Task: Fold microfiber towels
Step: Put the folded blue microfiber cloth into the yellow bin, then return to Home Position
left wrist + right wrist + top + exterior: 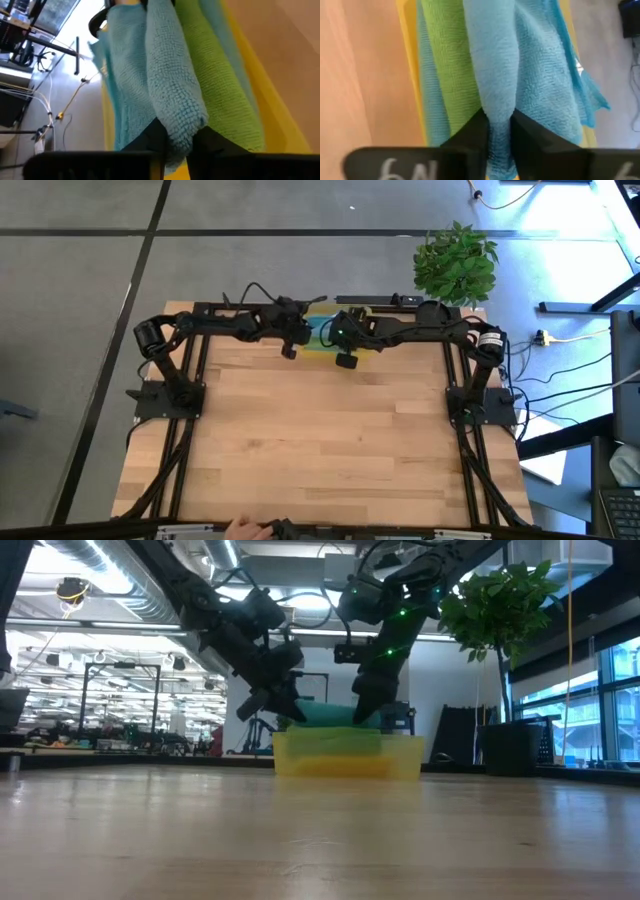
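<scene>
with one teal towel (172, 95) in the yellow tray (400, 755), left gripper (175, 142) and right gripper (497, 130) are letting go; next, i judge, pull back together.

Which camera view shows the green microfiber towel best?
The left wrist view: the green microfiber towel fills the frame lengthwise, its weave clear, beside the teal towel. The right wrist view shows a narrower strip. The high and low views hardly show it.
</scene>
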